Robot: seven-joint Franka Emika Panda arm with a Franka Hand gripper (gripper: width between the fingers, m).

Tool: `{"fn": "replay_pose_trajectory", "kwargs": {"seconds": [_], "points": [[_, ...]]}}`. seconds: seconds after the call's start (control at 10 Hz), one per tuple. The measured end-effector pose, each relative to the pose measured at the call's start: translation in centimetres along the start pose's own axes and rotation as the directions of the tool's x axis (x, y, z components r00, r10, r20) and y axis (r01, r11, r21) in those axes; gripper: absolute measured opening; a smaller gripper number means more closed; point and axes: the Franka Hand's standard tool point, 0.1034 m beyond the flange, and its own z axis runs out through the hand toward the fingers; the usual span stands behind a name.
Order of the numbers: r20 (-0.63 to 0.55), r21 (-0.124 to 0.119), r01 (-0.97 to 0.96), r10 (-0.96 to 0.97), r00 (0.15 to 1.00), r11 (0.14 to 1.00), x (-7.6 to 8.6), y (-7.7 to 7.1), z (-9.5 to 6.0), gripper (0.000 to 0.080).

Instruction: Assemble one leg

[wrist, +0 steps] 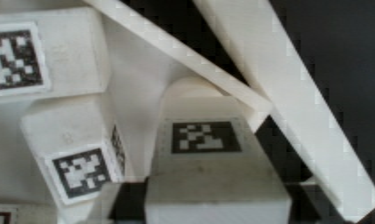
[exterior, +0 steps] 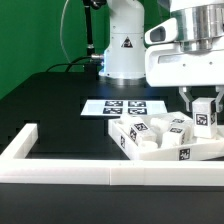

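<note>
In the exterior view my gripper [exterior: 205,108] hangs at the right, shut on a leg [exterior: 205,118], a small white block with a marker tag. It holds the leg upright inside the right end of the white tray-like piece [exterior: 190,155]. Other tagged white blocks [exterior: 150,128] lie in that piece. In the wrist view the held leg [wrist: 209,140] fills the middle with its tag facing the camera. My gripper [wrist: 210,205] grips it between dark fingers [wrist: 127,200]. Another tagged block [wrist: 68,130] lies close beside it.
The marker board [exterior: 122,106] lies flat behind the tray-like piece. Long white border bars [exterior: 60,172] run along the front and the exterior view's left. The arm's white base [exterior: 125,45] stands at the back. White slanting edges [wrist: 273,80] cross the wrist view beyond the held leg.
</note>
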Motion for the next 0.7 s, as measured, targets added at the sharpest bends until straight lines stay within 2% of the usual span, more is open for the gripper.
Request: {"fn": "replay_pose_trajectory", "kwargs": {"seconds": [0.2,0.4,0.5,0.6,0.7], "points": [[0.004,0.005,-0.118,0.117,0.993,0.993,-0.17,-0.13,0.01,0.0285],[0.007,0.003,-0.053,0.053,0.999,0.999,-0.22,-0.10,0.02,0.0286],[0.010,0.001,0.011,-0.011,1.000,1.000,-0.31,-0.19,-0.01,0.0460],[0.008,-0.001,0.096,-0.096,0.995,0.995,-0.49,-0.35,0.00,0.0460],[0.009,0.000,0.165,-0.165,0.986,0.986,-0.43,-0.27,0.02,0.0610]]}}
